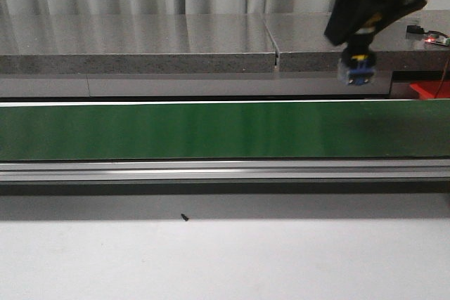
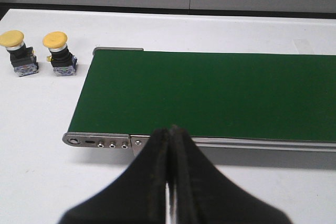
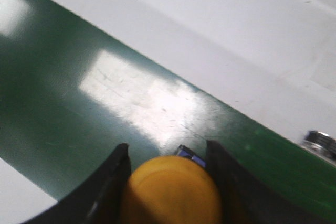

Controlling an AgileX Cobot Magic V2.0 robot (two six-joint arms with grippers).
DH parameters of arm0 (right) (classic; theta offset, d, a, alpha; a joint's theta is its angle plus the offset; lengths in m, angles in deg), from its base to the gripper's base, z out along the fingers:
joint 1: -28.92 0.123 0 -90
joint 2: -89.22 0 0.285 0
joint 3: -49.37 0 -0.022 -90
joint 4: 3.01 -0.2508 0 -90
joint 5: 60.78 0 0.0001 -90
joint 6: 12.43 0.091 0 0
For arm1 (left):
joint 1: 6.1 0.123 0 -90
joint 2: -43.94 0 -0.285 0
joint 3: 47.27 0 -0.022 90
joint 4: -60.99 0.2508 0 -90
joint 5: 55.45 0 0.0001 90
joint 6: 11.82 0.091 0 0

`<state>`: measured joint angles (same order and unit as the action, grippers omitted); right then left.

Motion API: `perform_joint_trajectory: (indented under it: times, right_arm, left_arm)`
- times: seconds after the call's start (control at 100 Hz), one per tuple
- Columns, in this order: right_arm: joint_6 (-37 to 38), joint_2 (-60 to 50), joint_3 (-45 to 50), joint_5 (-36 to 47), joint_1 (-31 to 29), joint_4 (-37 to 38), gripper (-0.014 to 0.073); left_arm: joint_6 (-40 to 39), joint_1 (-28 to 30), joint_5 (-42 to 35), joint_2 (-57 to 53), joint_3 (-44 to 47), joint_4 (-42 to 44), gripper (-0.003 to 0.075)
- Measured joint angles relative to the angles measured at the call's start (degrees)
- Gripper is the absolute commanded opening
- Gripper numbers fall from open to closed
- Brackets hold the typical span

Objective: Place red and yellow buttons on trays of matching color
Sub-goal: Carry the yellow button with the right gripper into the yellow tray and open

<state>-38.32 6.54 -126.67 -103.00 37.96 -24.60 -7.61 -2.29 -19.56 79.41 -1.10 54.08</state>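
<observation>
Yellow button (image 3: 172,190) held aloft in right gripper (image 1: 358,68), above far edge of green conveyor belt (image 1: 211,130).
Right fingers (image 3: 113,182) clamp the button's cap on both sides. Left gripper (image 2: 169,145) pressed closed, holding nothing, near belt's end. Two more yellow buttons (image 2: 19,52) (image 2: 59,52) stand side by side on white desk (image 2: 37,156) beside that end.

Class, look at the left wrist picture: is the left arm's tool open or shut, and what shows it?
Shut. The left tool has its two black fingers pressed together with nothing between them, in front of the green conveyor belt.
</observation>
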Motion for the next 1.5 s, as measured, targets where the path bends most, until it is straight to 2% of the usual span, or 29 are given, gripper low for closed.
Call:
perform_joint_trajectory:
  times: [0.17,0.47,0.59,0.73,0.93,1.22,1.5]
  right_arm:
    - [0.6,-6.7,0.9,-3.2,-8.6,0.5,0.0248]
    - [0.9,-12.9,5.2,-4.5,-29.9,-0.2,0.0248]
    - [0.9,-12.7,5.3,-1.6,-37.9,-1.5,0.0248]
    - [0.9,-10.3,5.3,2.3,-44.5,-5.3,0.0247]
    - [0.9,-2.4,5.3,3.7,-48.5,-7.1,0.0247]
    - [0.9,8.3,5.3,5.4,-48.6,-7.3,0.0247]
    - [0.9,13.5,5.3,7.8,-48.6,-7.6,0.0247]
  left_arm:
    - [0.0,0.0,0.0,0.0,0.0,0.0,-0.0020]
    - [0.0,0.0,0.0,0.0,0.0,0.0,-0.0020]
    - [0.0,0.0,0.0,0.0,0.0,0.0,-0.0020]
    - [0.0,0.0,0.0,0.0,0.0,0.0,-0.0020]
    - [0.0,0.0,0.0,0.0,0.0,0.0,-0.0020]
    - [0.0,0.0,0.0,0.0,0.0,0.0,-0.0020]
    - [0.0,0.0,0.0,0.0,0.0,0.0,-0.0020]
